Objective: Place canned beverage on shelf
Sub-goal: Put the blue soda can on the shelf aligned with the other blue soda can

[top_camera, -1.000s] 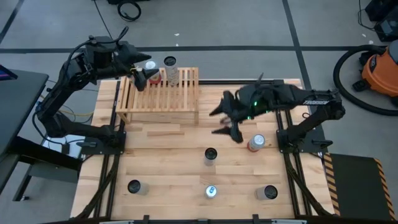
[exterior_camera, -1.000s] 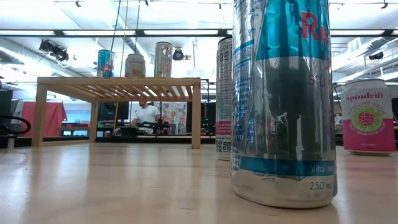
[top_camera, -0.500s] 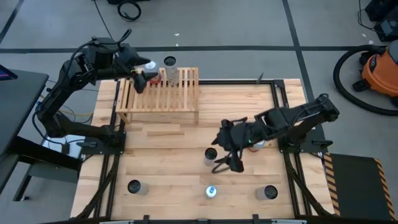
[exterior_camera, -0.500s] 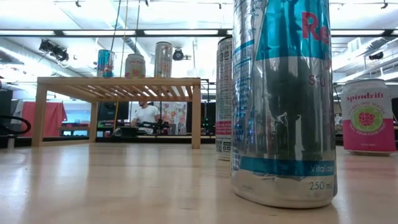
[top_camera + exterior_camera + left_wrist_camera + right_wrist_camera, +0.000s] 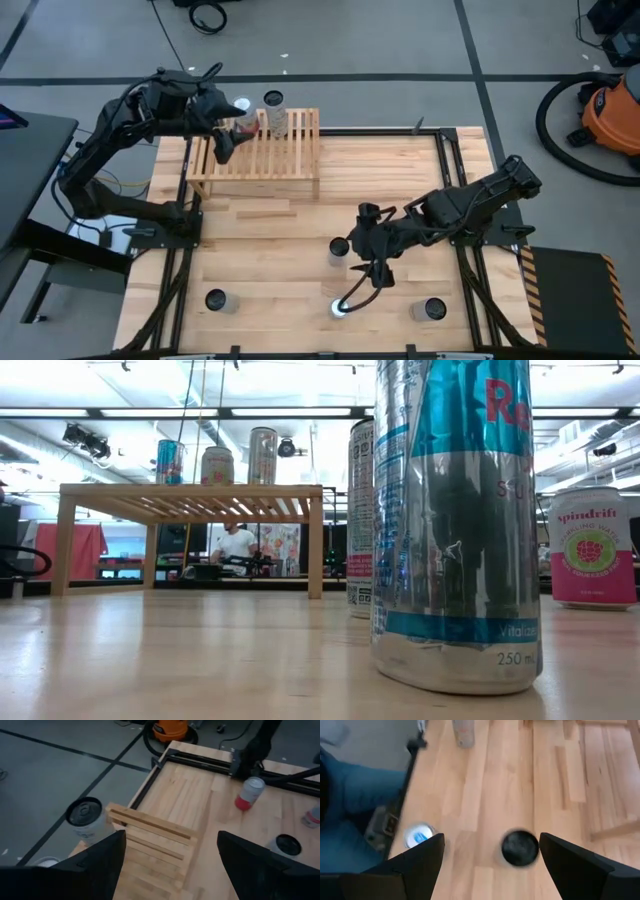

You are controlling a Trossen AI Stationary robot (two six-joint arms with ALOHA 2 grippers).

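The shelf [image 5: 254,152] stands at the far left of the table [image 5: 270,240], and three cans [image 5: 272,110] are already lined up along its far edge, which leaves the nearer slats free for more. The left gripper [image 5: 225,140] is held over the shelf's far left part beside those cans, its fingers apart and nothing between them; it is moving slowly back from the cans.

The right gripper [image 5: 360,290] is reached out well above the near middle of the table, fingers spread and empty. It is placed between a dark-topped can [image 5: 339,248] and a blue-topped can [image 5: 340,307], and in the right wrist view the dark-topped one [image 5: 520,847] sits off-centre, close to the right finger, so that can is judged to be the one being lined up for a grasp. No can is held yet. Further cans stand at the near left [image 5: 216,299] and near right [image 5: 434,309], well apart from both grippers.
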